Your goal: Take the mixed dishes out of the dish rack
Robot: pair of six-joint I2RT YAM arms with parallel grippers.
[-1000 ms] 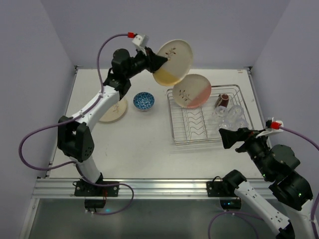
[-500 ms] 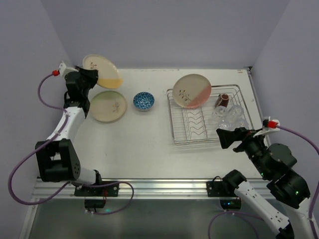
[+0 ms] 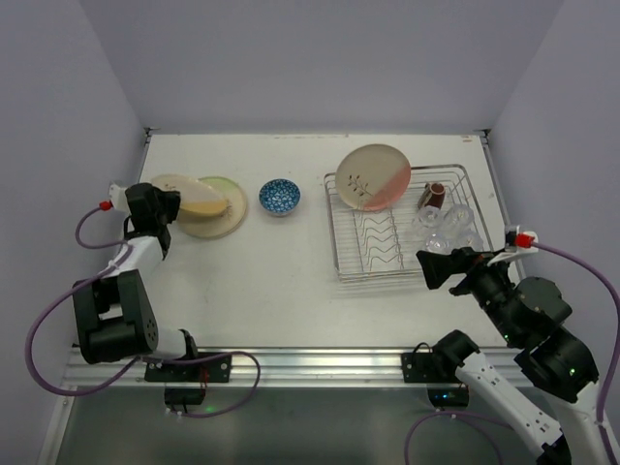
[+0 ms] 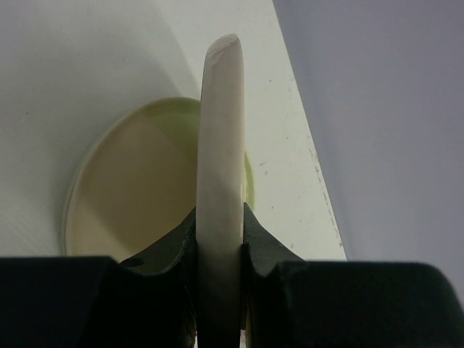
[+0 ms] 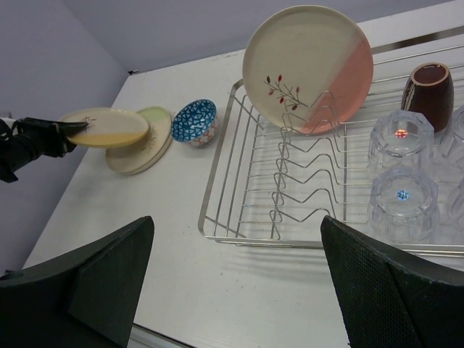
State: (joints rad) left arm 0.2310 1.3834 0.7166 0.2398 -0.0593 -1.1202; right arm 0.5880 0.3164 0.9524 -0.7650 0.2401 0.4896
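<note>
- From above, I see my left hand (image 3: pixel 167 201) at the far left of the counter (image 3: pixel 271 281), clamped on the rim of a yellow-tinted plate (image 3: pixel 197 195).
- That plate lies nearly flat over the left part of a green-tinted plate (image 3: pixel 228 209), which rests on the counter. I cannot tell whether the two touch.
- A blue bowl (image 3: pixel 279 197) sits upright on the counter just right of the two plates, between them and the dish rack (image 3: pixel 335 242).
- In the rack, a pink-part plate (image 3: pixel 373 176) stands on edge at the far left corner. A brown mug (image 3: pixel 433 197) leans at the far right, and clear tumblers (image 3: pixel 449 228) cluster just nearer than it.
- My right hand (image 3: pixel 442 269) hangs near the rack's near right corner, spread wide and gripping nothing.
- From the left wrist, the yellow-tinted plate shows edge-on, pinched between both fingers (image 4: pixel 172 255). The green-tinted plate lies on the counter beyond it.
- From the right wrist, the two fingers (image 5: pixel 109 283) stand far apart at the bottom corners with nothing between them.
- In that view the pink-part plate leans upright in the zigzag dividers (image 5: pixel 297 190), the mug shows its open mouth, and the tumblers sit mouth down on the rack's right side.
</note>
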